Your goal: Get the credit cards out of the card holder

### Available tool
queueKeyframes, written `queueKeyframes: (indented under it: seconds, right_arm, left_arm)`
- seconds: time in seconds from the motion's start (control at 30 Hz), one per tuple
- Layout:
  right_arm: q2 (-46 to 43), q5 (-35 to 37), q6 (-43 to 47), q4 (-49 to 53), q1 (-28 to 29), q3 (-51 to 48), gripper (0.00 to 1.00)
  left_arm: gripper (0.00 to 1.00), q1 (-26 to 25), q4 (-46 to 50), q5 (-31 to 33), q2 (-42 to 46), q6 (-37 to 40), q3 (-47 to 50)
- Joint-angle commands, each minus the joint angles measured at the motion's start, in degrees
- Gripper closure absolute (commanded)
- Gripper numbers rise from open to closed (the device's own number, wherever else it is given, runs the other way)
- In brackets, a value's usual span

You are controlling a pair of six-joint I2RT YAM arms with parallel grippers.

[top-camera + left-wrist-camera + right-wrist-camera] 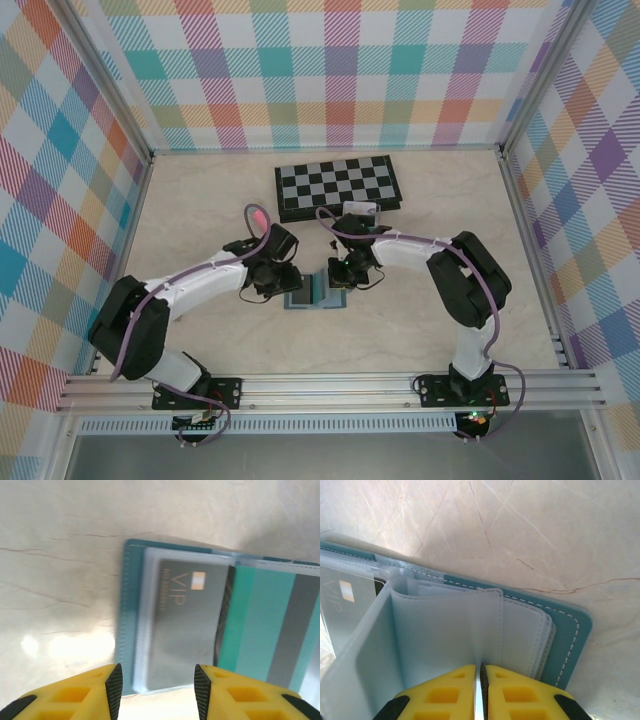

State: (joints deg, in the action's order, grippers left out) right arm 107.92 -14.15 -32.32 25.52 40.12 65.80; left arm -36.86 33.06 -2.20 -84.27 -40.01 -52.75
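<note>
holder (315, 294) open on table (200, 220), between both arms, near chessboard (338, 186) | left gripper (156, 687) jaws apart, empty, over pocketed grey card (192, 625), teal card (260, 625) just beside | right gripper (481, 680) pinched tight on holder's clear sleeve (445, 630)

Chessboard (339, 187) lies near pink marker (259, 216) on table (190, 215)
</note>
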Motion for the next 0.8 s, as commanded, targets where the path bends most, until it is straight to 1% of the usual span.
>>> queueKeyframes:
  seconds: [0.0,0.1,0.23,0.33,0.4,0.53,0.63,0.67,0.77]
  right_arm:
    - [-1.6,2.3,0.5,3.0,-0.5,-0.5,0.87]
    - [-6.9,2.3,0.7,2.5,-1.0,-1.5,0.86]
    - [-13.9,3.8,0.8,3.0,-1.4,-2.7,0.83]
    - [-17.7,4.7,1.2,3.5,-1.4,-3.4,0.81]
    - [-18.5,3.4,1.5,3.5,-1.4,-3.6,0.79]
    - [-15.3,-0.3,1.4,3.0,-0.8,-2.5,0.8]
    - [-11.1,-1.1,0.6,3.0,-0.4,-1.4,0.82]
    - [-9.8,-1.6,0.3,3.0,-0.4,-1.0,0.83]
    - [-6.5,-2.3,-0.2,2.8,-0.3,-0.1,0.86]
  left_arm:
    - [0.55,-0.1,1.7,2.0,3.7,-0.7,0.3]
    - [0.56,-0.1,-2.8,-1.1,5.7,-2.2,2.4]
    - [0.57,-0.1,-6.6,-3.4,7.2,-4.6,4.0]
    - [0.58,-0.2,-8.9,-4.9,7.4,-6.4,4.5]
    - [0.59,-0.2,-11.0,-6.5,7.0,-7.1,5.0]
    - [0.63,-0.3,-15.7,-10.2,4.1,-7.9,5.2]
    - [0.68,-0.7,-16.6,-11.8,1.1,-8.2,4.6]
    - [0.69,-0.8,-18.8,-12.3,0.4,-8.2,4.5]
    - [0.72,-0.9,-19.8,-13.3,-2.3,-8.2,4.1]
